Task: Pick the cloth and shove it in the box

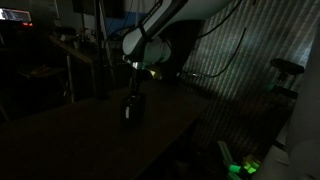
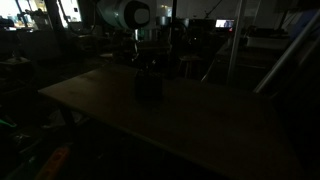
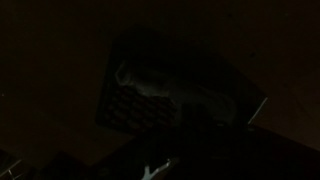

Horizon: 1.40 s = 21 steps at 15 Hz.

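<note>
Wrist view: pale cloth (image 3: pixel 160 88) inside dark box (image 3: pixel 122 110)

The arm (image 1: pixel 165 20) was white, the box (image 2: pixel 148 86) just below the fingers (image 1: pixel 132 90) near black, with a faint grid pattern on its wall in the wrist view and a pale grey patch of cloth (image 3: pixel 130 76) beside that, and the table (image 2: pixel 210 125) dull brown.
</note>
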Each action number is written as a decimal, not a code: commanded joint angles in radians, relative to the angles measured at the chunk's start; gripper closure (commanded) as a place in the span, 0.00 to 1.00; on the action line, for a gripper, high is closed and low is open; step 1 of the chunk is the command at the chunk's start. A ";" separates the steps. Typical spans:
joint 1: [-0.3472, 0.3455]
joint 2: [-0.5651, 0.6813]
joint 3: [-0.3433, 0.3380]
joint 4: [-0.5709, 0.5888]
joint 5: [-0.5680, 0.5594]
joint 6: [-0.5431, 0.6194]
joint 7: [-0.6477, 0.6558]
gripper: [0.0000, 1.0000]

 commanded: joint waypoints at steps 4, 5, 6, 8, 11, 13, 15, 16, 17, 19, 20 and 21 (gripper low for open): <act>0.014 0.063 -0.023 0.085 -0.126 -0.047 0.080 0.87; 0.013 0.075 -0.018 0.091 -0.125 -0.049 0.083 0.87; 0.015 0.087 -0.016 0.095 -0.126 -0.053 0.090 0.87; 0.017 0.108 -0.007 0.104 -0.119 -0.068 0.097 0.87; 0.020 0.135 0.005 0.118 -0.102 -0.089 0.116 0.87; 0.019 0.151 0.017 0.126 -0.091 -0.093 0.127 0.87; 0.016 0.169 0.030 0.130 -0.080 -0.091 0.137 0.87; 0.014 0.175 0.036 0.129 -0.073 -0.089 0.141 0.87; 0.010 0.183 0.043 0.127 -0.061 -0.082 0.142 0.87; 0.001 0.193 0.054 0.123 -0.028 -0.071 0.142 0.87; -0.003 0.199 0.058 0.120 -0.011 -0.064 0.142 0.87; -0.006 0.203 0.060 0.118 0.005 -0.060 0.142 0.87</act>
